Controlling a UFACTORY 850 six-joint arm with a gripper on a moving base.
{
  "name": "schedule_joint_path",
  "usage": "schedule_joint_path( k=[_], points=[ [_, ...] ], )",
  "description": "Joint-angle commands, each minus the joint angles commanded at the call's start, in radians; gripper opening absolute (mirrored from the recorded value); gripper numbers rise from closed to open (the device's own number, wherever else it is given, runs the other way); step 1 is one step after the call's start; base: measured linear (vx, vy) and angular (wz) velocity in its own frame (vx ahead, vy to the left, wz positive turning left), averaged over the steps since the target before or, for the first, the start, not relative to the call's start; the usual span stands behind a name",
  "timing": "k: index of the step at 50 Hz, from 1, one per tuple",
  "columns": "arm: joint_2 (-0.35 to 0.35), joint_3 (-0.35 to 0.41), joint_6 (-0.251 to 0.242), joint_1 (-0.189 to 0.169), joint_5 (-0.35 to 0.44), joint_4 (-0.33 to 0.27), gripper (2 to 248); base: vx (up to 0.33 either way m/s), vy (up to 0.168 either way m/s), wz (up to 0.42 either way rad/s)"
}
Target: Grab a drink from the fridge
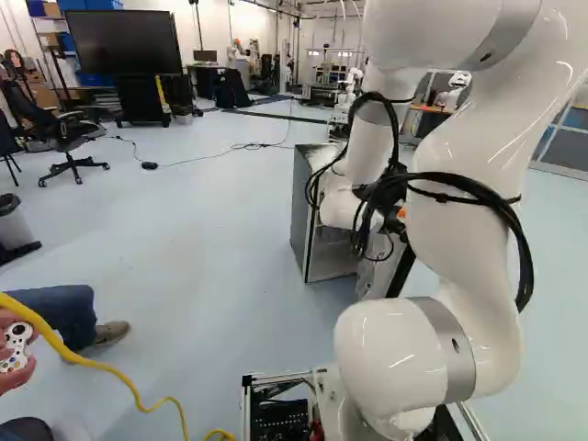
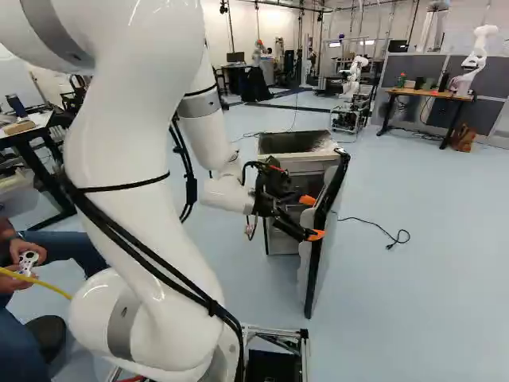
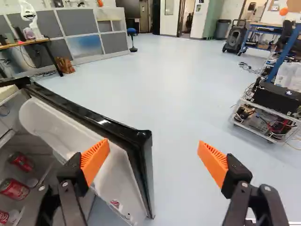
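Only the wrist view shows red cans (image 3: 15, 189).

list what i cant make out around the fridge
Fridge interior, right base view: mostly hidden by door and pincer.
Nearest can, wrist view: cut off by the edge.
Red-and-white item, wrist view: too small to identify.
Door, left base view: mostly behind the arm.

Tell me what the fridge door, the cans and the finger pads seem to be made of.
Fridge door: glossy black edge with sharp highlights, plastic or painted metal; the white inner side looks like smooth moulded plastic, its corners rounded.
Cans: probably thin metal, printed red, going by their drink-can shape.
Finger pads: matte orange, ribbed, likely rubber or soft plastic.
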Motion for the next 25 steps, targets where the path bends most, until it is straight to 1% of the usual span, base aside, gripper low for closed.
schedule_joint_path(
  k=[25],
  points=[
    [-0.058,-0.089,0.0,-0.132,0.0,0.0,247,0.0,0.0,0.0]
  ],
)
